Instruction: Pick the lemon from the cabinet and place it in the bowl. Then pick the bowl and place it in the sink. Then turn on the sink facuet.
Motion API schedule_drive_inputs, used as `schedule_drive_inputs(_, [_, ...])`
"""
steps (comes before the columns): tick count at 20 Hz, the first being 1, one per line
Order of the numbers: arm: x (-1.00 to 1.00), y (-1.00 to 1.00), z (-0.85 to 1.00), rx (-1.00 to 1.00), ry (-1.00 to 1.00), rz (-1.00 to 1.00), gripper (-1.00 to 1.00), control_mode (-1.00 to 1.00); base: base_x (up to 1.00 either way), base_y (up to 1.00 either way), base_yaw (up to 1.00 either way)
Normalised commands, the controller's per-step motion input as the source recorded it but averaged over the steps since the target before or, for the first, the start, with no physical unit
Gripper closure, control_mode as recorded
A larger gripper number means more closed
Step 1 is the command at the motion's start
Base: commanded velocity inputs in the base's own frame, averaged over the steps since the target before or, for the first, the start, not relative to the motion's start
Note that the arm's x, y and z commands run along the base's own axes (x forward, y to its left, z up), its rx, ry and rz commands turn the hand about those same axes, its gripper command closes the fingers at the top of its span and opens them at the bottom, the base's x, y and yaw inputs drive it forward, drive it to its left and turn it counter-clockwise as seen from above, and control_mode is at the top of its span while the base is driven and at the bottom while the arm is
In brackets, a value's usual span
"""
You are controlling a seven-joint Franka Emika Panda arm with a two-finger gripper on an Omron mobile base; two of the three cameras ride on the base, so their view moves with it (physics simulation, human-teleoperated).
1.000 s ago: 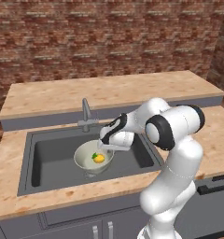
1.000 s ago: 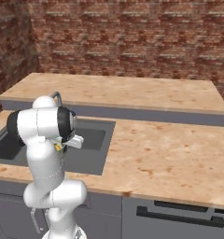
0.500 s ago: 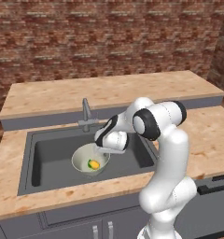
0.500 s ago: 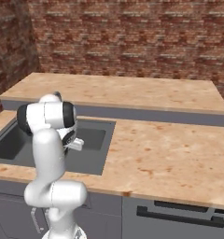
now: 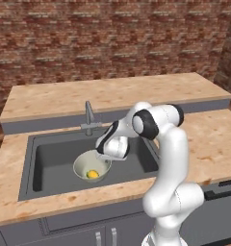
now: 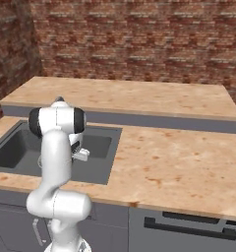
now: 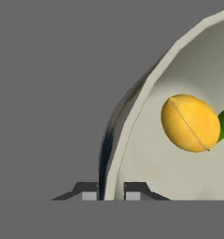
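The gripper point(image 7: 107, 196) is closed on the rim of the bowl point(image 7: 146, 93), one finger on each side of the wall. The bowl, lemon point(image 7: 190, 123) inside, hangs low in the sink point(image 5: 50, 158), the sink floor directly beneath it.

Glossy white rounded arm point(image 5: 168, 158) segments joined by dark joint bands
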Motion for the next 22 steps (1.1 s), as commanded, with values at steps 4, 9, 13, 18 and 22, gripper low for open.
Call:
schedule_drive_inputs(4, [0.29, 0.06, -0.18, 0.00, -0.01, 0.00, 1.00, -1.00, 0.00, 0.00, 0.00])
schedule_drive_inputs(9, [0.37, 0.06, -0.19, 0.00, -0.01, 0.00, 1.00, -1.00, 0.00, 0.00, 0.00])
schedule_drive_inputs(13, [0.04, 0.12, -0.02, 0.00, -0.04, 0.00, -1.00, -1.00, 0.00, 0.00, 0.00])
schedule_drive_inputs(18, [-0.15, -0.01, 0.73, 0.07, -0.01, 0.00, -1.00, -1.00, 0.00, 0.00, 0.00])
schedule_drive_inputs(22, [-0.42, -0.06, 1.00, 0.17, 0.01, -0.04, -1.00, -1.00, 0.00, 0.00, 0.00])
